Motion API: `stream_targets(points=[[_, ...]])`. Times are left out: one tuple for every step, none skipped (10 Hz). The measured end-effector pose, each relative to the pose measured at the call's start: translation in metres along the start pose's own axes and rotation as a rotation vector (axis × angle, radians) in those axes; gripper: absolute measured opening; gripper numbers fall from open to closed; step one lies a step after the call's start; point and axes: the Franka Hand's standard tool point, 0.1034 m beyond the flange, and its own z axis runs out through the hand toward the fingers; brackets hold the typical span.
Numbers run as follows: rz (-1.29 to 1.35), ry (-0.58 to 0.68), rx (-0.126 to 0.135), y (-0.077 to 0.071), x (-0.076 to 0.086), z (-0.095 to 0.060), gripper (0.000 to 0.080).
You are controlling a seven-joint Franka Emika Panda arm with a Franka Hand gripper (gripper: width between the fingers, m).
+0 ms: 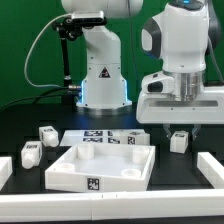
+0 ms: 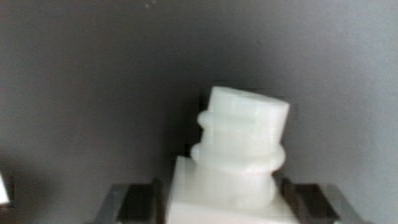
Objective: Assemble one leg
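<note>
Gripper [image 1: 178, 134] clenched on leg [image 1: 178, 143], off exterior view's right of tray [image 1: 70, 180]; best carry leg to tray corner, keep it upright, lower slowly

Qty: 4 legs [image 1: 46, 134] [image 1: 29, 154] [image 1: 178, 141], 1 tray [image 1: 65, 178], 1 marker board [image 1: 110, 138].

Tray [image 1: 62, 172] before marker board [image 1: 110, 137], two blocks [image 1: 46, 133] [image 1: 30, 153] at exterior view's left, leg [image 1: 178, 142] in pincer [image 1: 178, 131] at its right.
</note>
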Motion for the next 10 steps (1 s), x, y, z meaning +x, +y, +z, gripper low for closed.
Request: stream_targets(points=[[0.001,-0.001,-0.001,0.0,-0.001,0.0,0.031],[-0.002,-0.001,-0.001,0.0,-0.001,0.001,0.041],[-0.036,-0.018,-0.007,0.004,0.001,-0.004,0.0578],[-0.059,-0.036,-0.01,0.016,0.012,-0.023,0.0578],[-0.07,-0.04,-0.005,0.032,0.026,-0.045,0.0637],[-0.089,-0.056,-0.002,0.047,0.035,-0.061,0.0646],[-0.104,-0.081,0.0,0.059,0.044,-0.075,0.0646],[-0.119,-0.083,0.009,0.075,0.062,-0.099,0.0649],[-0.103,-0.058,0.01,0.073,0.066,-0.1,0.0649],[-0.114,-0.069,0.008,0.07,0.062,-0.095,0.0649]])
